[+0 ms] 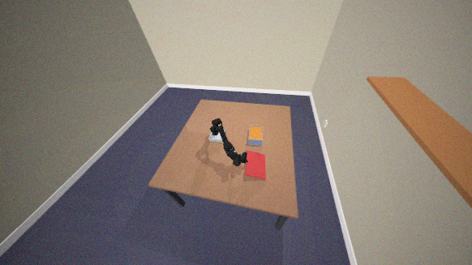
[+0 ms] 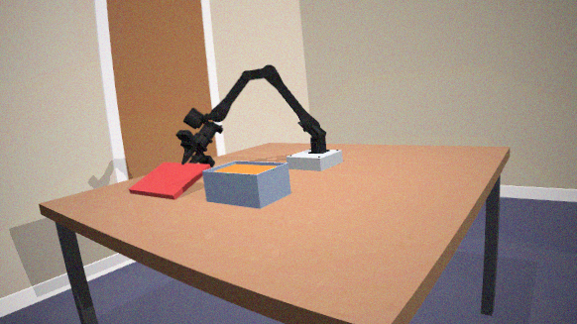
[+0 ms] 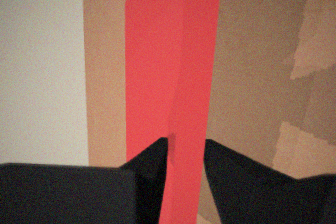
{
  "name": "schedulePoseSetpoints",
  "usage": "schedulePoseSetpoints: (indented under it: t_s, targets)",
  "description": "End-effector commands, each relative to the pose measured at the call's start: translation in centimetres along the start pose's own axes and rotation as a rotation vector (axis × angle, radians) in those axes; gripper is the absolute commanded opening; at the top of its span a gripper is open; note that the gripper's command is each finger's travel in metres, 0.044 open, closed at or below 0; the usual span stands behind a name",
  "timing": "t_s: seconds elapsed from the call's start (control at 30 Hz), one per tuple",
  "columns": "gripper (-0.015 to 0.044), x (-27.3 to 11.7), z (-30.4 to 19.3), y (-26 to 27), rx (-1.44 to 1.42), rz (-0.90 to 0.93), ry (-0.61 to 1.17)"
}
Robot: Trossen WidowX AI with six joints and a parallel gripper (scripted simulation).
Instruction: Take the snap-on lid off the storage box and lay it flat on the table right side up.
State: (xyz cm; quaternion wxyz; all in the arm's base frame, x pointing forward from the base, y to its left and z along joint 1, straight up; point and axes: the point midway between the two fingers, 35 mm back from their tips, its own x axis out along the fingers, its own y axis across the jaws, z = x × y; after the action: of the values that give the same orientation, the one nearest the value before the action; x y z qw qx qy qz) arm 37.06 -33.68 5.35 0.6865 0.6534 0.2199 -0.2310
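The red lid (image 1: 256,166) (image 2: 169,180) (image 3: 154,60) is off the box and tilted, with its plain face up. Its edge by the gripper is raised, and its opposite edge is low, at or close to the table; contact is unclear. My gripper (image 1: 246,157) (image 2: 197,162) (image 3: 186,141) is shut on the raised edge, one finger on each face in the wrist view. The blue-grey storage box (image 1: 255,143) (image 2: 232,190) stands upright and open beside the lid, apart from it, with orange showing inside.
The wooden table (image 1: 227,112) (image 2: 347,221) bears everything. The arm's white base (image 1: 216,137) (image 2: 308,162) stands on it, with the box between the lid and the far end in the top view. An orange-brown shelf (image 1: 422,128) is on the right wall.
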Motion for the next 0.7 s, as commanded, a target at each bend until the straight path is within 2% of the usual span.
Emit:
schedulePoseSetpoints:
  t_s: [0.0, 0.3, 0.37, 0.57, 0.67]
  targets:
    - [0.0026, 0.0, 0.0, 0.0, 0.002, -0.003, 0.001]
    - [0.0262, -0.1, 0.1, 0.3, 0.012, -0.023, 0.01]
    - [0.0275, -0.1, 0.1, 0.3, 0.012, -0.023, 0.01]
    - [0.0432, -0.9, -0.1, -0.6, 0.012, -0.024, 0.01]
    - [0.044, -1.3, -0.1, -1.0, 0.012, -0.025, 0.01]
